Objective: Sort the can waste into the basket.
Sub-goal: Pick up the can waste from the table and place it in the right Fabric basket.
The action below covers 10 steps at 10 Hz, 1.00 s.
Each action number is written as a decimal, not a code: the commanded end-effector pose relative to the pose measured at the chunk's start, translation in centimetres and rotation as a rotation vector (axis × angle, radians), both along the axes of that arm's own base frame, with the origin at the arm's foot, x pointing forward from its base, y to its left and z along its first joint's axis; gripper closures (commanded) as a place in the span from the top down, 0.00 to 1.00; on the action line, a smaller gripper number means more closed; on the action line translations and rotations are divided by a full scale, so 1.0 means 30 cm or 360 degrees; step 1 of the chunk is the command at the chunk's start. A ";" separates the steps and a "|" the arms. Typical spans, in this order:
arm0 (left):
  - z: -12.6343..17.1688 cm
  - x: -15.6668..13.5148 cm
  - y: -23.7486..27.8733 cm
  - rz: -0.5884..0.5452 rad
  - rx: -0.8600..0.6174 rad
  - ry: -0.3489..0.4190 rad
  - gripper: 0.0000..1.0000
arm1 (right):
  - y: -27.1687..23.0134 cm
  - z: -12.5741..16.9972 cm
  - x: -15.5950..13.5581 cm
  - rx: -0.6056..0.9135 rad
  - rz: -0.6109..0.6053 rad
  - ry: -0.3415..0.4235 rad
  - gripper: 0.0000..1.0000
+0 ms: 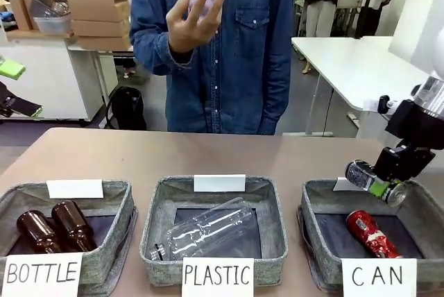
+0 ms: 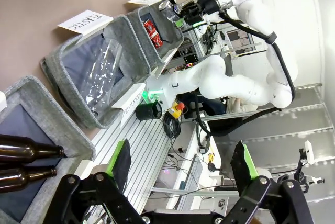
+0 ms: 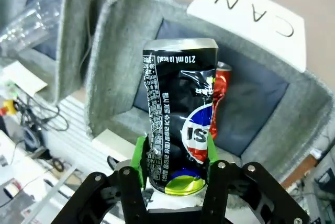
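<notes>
Right gripper [image 1: 380, 187] clamps dark blue-black metal can [image 3: 180, 116] above grey felt basket signed "CAN" [image 1: 316, 203].
Crushed red metal can [image 1: 371, 233] lies inside it; left gripper [image 2: 180, 164] released, holding nothing.

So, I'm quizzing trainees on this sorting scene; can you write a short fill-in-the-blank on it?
1. The right gripper is shut on the ____ can.
2. The red can lies inside the basket signed ____.
3. The person's hand holds up a clear plastic ____.
4. The left gripper is ____.

Missing words: black; CAN; bottle; open
</notes>
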State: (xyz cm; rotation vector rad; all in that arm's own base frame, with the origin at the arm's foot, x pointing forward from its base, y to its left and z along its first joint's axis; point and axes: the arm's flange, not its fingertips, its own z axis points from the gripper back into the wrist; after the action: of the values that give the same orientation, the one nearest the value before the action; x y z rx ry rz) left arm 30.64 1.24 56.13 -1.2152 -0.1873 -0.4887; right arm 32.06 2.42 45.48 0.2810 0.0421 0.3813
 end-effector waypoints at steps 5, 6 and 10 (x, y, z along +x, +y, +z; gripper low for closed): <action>-0.001 -0.005 0.010 -0.0023 0.0010 -0.0016 1.00 | 0.017 -0.013 0.039 0.0029 0.0059 -0.0062 1.00; -0.001 -0.005 0.010 -0.0023 0.0010 -0.0016 1.00 | 0.022 -0.011 0.049 0.0029 0.0068 -0.0058 1.00; -0.001 -0.005 0.010 -0.0023 0.0010 -0.0016 1.00 | 0.021 -0.016 0.054 0.0027 0.0063 -0.0063 1.00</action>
State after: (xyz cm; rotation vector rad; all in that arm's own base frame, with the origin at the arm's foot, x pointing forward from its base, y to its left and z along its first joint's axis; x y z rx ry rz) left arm 30.65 1.24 56.12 -1.2154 -0.1870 -0.4884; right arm 33.02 2.89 44.84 0.2696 0.0253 0.3991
